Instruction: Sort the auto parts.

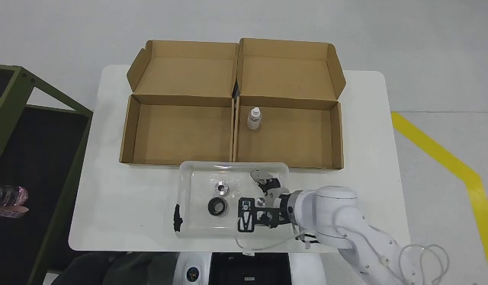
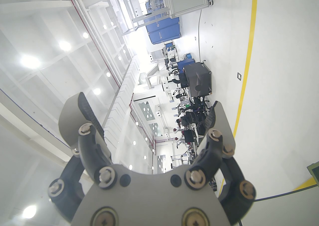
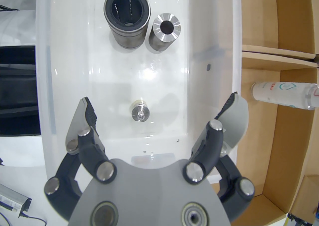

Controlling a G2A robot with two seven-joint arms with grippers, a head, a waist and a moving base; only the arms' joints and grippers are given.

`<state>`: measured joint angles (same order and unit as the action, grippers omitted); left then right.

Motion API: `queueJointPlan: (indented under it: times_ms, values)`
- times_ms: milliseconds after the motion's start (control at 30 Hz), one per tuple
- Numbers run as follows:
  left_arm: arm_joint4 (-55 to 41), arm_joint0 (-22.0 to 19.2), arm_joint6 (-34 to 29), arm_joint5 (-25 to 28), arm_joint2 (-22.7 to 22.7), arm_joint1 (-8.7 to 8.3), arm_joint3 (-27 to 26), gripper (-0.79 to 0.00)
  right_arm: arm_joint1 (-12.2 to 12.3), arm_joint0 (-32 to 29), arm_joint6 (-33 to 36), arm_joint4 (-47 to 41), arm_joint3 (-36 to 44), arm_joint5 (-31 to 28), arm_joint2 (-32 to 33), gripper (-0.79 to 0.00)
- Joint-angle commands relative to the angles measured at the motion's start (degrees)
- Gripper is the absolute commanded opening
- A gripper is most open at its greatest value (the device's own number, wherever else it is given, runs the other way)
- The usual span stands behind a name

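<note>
White table [image 1: 107, 201] under me carries a clear tray [image 1: 200, 180] and, beyond it, two open cardboard boxes [image 1: 179, 132]. I see my right pincer [image 3: 159, 100] hanging over the tray with its fingers spread wide, holding nothing. Just below the gap between them stands a small metal pin [image 3: 140, 113]. Farther ahead of the fingertips, a black-lined sleeve [image 3: 127, 20] and a shorter steel bushing [image 3: 164, 31] stand upright just beside each other. Off to the side of one finger, past the tray wall, a white bottle [image 3: 281, 95] sits in the nearer box. My left pincer [image 2: 148, 101] is also spread and empty, pointing out into the workshop hall.
</note>
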<state>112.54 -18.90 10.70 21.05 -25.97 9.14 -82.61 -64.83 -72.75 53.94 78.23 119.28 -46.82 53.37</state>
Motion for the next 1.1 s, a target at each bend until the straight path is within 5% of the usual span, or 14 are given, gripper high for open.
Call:
queueJointPlan:
  times_ms: [0, 167, 300, 767, 867, 1067]
  values:
    - [0.0, 0.0, 0.0, 0.0, 0.0, 0.0, 0.0, 0.0, -0.05, 0.56, 1.19, 0.1, -0.7, 0.17, -0.66, 0.0]
    - [0.0, 0.0, 0.0, 0.0, 0.0, 0.0, 0.0, 0.0, -0.17, 1.92, 3.51, 0.21, -2.22, 0.38, -2.27, 0.0]
    - [0.0, 0.0, 0.0, 0.0, 0.0, 0.0, 0.0, 0.0, -0.08, 2.66, 4.72, 1.51, -2.86, 1.21, -3.82, -0.185]
    - [0.0, 0.0, 0.0, 0.0, 0.0, 0.0, 0.0, 0.0, 0.78, 4.95, 6.29, 2.26, -5.56, 2.77, -7.95, -0.502]
    - [0.0, 0.0, 0.0, 0.0, 0.0, 0.0, 0.0, 0.0, 0.97, 5.46, 6.66, 1.76, -5.7, 3.14, -8.55, -0.785]
    - [0.0, 0.0, 0.0, 0.0, 0.0, 0.0, 0.0, 0.0, 1.46, 6.15, 6.66, 0.22, -3.44, 3.15, -8.59, -0.785]
